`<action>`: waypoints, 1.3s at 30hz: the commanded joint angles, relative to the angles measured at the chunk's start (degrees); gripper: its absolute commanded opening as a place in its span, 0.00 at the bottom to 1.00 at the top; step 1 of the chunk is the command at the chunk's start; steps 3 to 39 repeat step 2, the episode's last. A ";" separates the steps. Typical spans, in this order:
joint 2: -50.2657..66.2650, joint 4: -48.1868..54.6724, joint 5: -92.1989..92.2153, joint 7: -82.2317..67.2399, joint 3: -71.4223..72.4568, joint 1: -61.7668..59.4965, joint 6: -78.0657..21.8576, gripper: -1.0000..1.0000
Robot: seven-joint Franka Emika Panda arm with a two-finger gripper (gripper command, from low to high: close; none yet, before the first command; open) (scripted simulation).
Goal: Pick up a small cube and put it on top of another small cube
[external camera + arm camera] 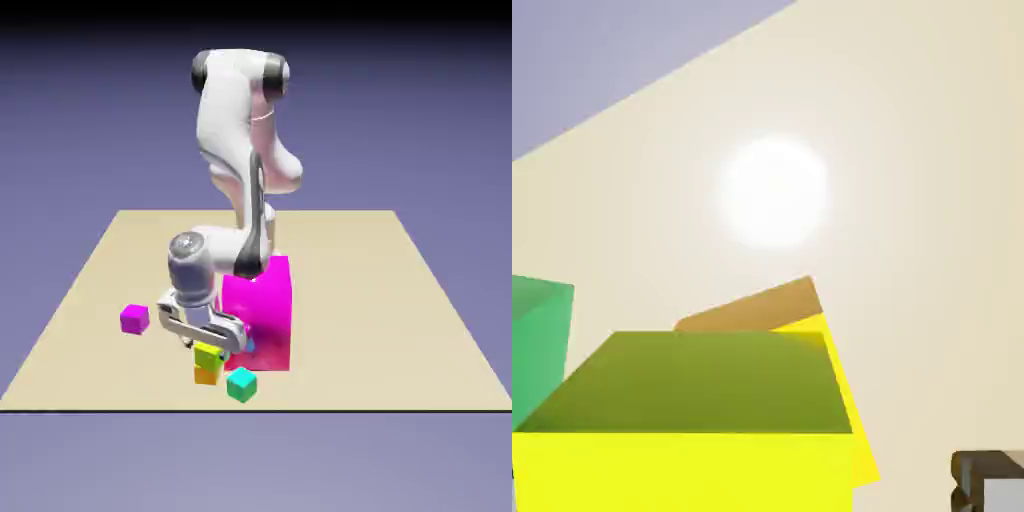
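The small lime-yellow cube [210,355] rests on top of the small orange-yellow cube [207,376] near the table's front edge. My gripper [208,343] hangs just over the pair, open, with nothing held. In the hand view the lime-yellow cube [692,430] fills the lower left. A strip of the orange-yellow cube [762,305] shows behind it, turned a little. One grey fingertip [992,482] shows at the bottom right, clear of the lime-yellow cube's side. The other fingertip is hidden by the cube.
A big magenta block [260,310] stands right behind the stack, on the exterior view's right. A teal cube [241,384] [537,345] lies beside the stack. A small magenta cube [134,319] sits apart on the exterior view's left. The table's front edge [256,408] is close.
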 commanded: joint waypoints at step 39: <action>-2.49 0.41 -0.57 0.42 -0.34 0.16 -2.88 1.00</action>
